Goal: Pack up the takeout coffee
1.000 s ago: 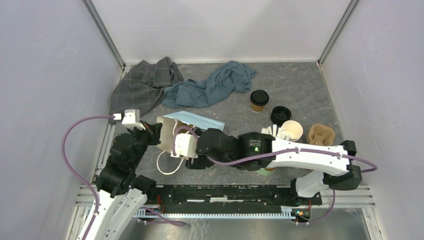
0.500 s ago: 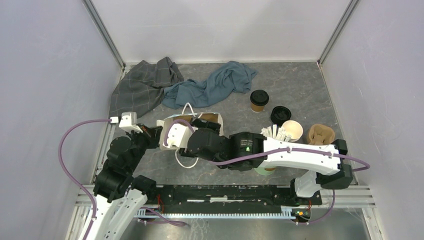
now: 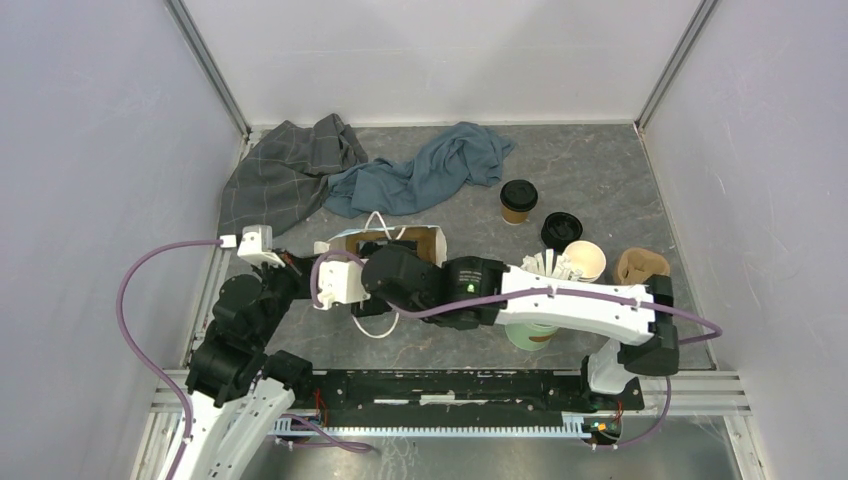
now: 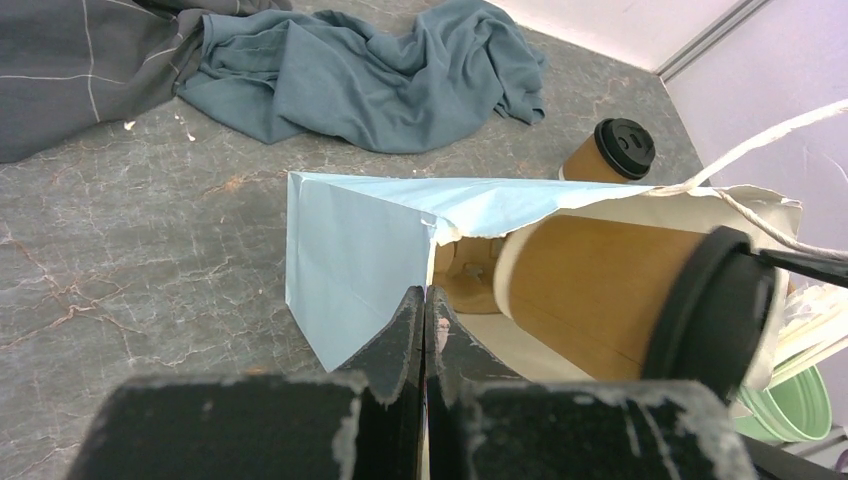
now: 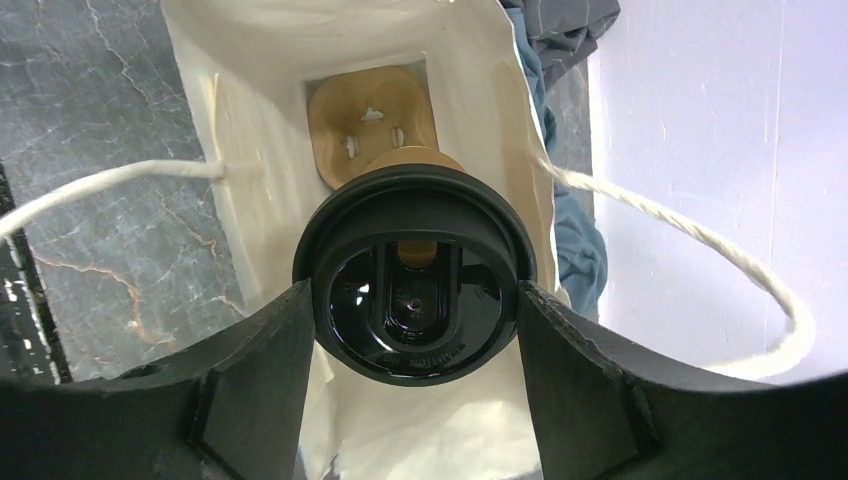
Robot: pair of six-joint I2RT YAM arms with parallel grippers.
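One lidded coffee cup (image 5: 415,265) is partway into the paper bag (image 4: 350,260), clamped at its lid by the right gripper (image 5: 415,300) above a pulp carrier (image 5: 370,130) (already inside). The left gripper (image 4: 425,305) pinches the bag's rim. The second lidded cup (image 3: 518,200) stands on the table (image 3: 600,170), yet to pack.

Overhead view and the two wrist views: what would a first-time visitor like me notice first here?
A black-lidded coffee cup, gripped by the right fingers, points into the open mouth of a paper bag left of the table's middle, a brown cardboard tray at its bottom. The left fingers pinch the bag's edge. A second lidded cup stands farther back, near a crumpled blue cloth.
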